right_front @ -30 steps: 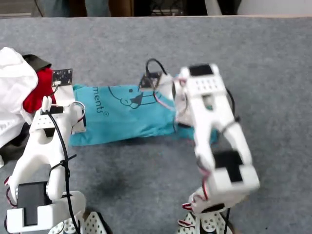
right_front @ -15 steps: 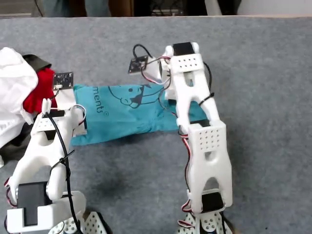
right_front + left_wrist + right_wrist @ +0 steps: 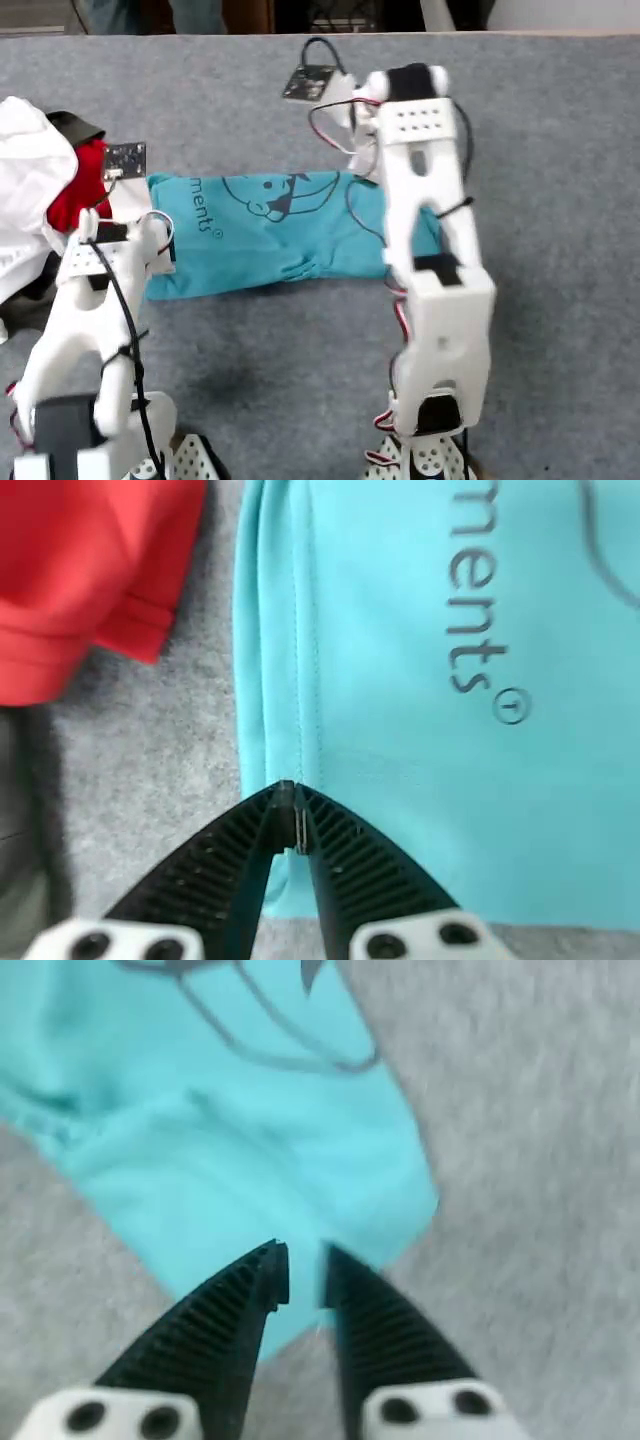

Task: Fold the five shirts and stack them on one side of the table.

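On the grey felt table (image 3: 560, 150) we count one folded teal cotton shirt (image 3: 270, 230) lying flat mid-table. One white garment (image 3: 25, 170), one red garment (image 3: 80, 190) and one dark garment (image 3: 70, 125) are heaped just beside its lettered end. The left gripper (image 3: 292, 805) has its jaws closed at the shirt's hem, and the right gripper (image 3: 305, 1265) keeps a narrow gap above the opposite corner.
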